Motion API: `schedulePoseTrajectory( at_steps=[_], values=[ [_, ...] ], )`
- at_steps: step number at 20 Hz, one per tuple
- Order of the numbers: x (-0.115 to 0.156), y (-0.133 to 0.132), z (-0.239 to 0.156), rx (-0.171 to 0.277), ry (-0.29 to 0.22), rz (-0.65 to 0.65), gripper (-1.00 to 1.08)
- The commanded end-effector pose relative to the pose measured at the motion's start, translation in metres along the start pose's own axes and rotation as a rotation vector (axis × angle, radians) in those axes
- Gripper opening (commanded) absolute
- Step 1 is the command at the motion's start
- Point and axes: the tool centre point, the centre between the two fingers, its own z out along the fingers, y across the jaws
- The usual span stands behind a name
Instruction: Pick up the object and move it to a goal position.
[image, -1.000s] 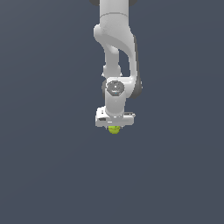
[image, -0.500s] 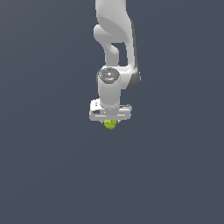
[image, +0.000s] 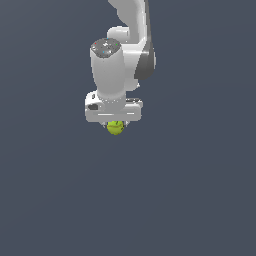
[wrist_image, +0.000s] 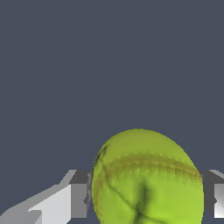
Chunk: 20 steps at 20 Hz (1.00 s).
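— Between the fingers, what do you read?

— Your gripper (image: 115, 125) is clamped on the ball (image: 115, 128). From the wrist camera, the yellow-green ball (wrist_image: 146, 179) fills the gap, with a grey finger pad (wrist_image: 80, 194) pressed at one side and the other pad at the opposite side. Faint dark seam lines cross its surface.

— And from outside?

— You see the ball peeking out just below the white hand, narrower than the hand's wide body. The arm (image: 120, 60) comes down from the top edge of the exterior view, and the wrist points straight down over the ball.

— Anything around it, anything in your way?

— Only the flat dark blue-grey ground (image: 200, 200) on every side; nothing else shows near the gripper in either view.

— What can't you make out?

— Quite a bit. The hand hides the fingers almost entirely in the exterior view, and the ball's upper part is covered too. You cannot tell whether the ball touches the ground or hangs above it, as no shadow shows. The wrist view cuts off the ball's lower part, and the arm's base lies mostly hidden behind the arm.
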Motion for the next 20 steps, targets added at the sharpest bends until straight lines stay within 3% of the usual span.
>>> schedulePoseTrajectory(
  at_steps=[1,20],
  values=[
    [-0.001,0.011,-0.029,0.000,0.001,0.000,-1.00],
    [-0.002,0.089,-0.217,0.000,0.001,0.000,-1.00]
  ],
)
